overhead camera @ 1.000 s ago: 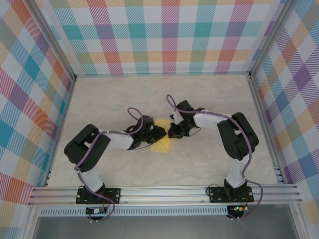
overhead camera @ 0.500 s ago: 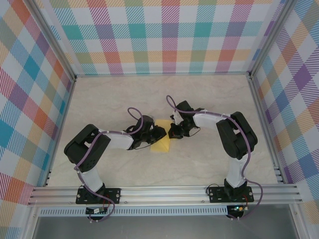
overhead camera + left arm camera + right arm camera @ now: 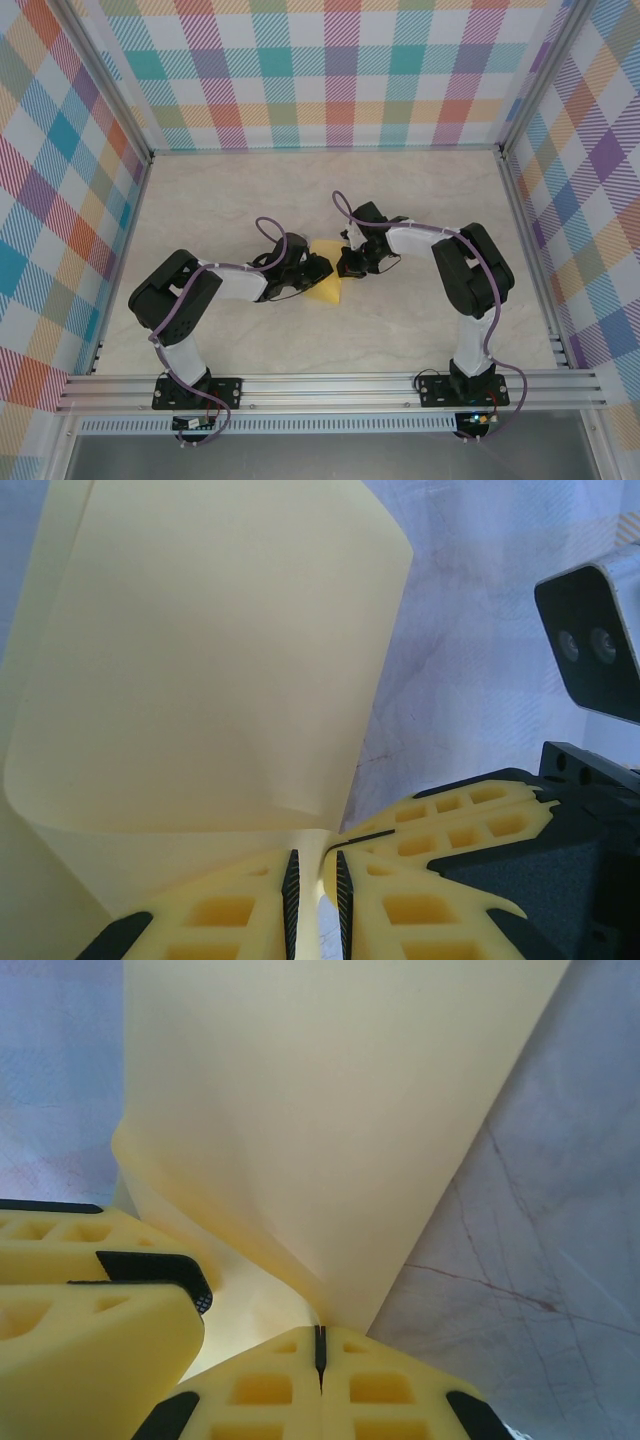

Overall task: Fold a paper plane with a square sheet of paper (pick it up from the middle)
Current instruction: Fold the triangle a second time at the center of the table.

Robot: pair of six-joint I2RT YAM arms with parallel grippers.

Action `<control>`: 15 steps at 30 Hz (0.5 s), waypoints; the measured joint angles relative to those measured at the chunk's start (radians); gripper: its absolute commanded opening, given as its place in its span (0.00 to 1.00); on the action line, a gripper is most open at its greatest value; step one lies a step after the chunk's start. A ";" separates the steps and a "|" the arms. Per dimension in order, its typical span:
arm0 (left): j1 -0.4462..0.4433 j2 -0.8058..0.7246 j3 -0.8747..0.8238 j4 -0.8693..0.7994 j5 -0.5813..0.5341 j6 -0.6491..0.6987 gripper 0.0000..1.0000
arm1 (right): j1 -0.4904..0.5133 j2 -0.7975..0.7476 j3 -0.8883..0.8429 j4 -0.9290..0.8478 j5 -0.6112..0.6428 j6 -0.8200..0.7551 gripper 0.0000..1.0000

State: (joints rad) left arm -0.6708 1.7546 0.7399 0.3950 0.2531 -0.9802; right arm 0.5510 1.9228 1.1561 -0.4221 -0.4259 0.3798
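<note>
Handling: thin yellow square paper sheet (image 3: pixel 200 660) is light and floppy (creases readily). Only the right tool (image 3: pixel 320 1355) pinches its edge; best hold there.

The top camera looks steeply down from above and behind the arm bases (image 3: pixel 197 390), taking in the whole bench (image 3: pixel 420 200). The wrist cameras sit just behind the left hand (image 3: pixel 315 858) and right hand (image 3: pixel 320 1332), each facing forward, very close to the square sheet of paper (image 3: pixel 325 290) at mid-bench, which all three views share.
</note>
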 measured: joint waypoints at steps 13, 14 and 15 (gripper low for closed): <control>0.000 0.000 0.000 0.000 0.000 0.000 0.21 | 0.000 0.000 0.000 -0.003 0.018 0.000 0.02; 0.000 0.000 0.000 0.000 0.000 0.000 0.21 | 0.000 0.000 0.000 -0.003 0.018 0.000 0.02; 0.000 0.000 0.000 0.000 0.000 0.000 0.20 | 0.000 0.000 0.000 -0.003 0.018 0.000 0.02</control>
State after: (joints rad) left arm -0.6708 1.7546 0.7399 0.3950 0.2531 -0.9806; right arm 0.5510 1.9232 1.1557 -0.4248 -0.4080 0.3798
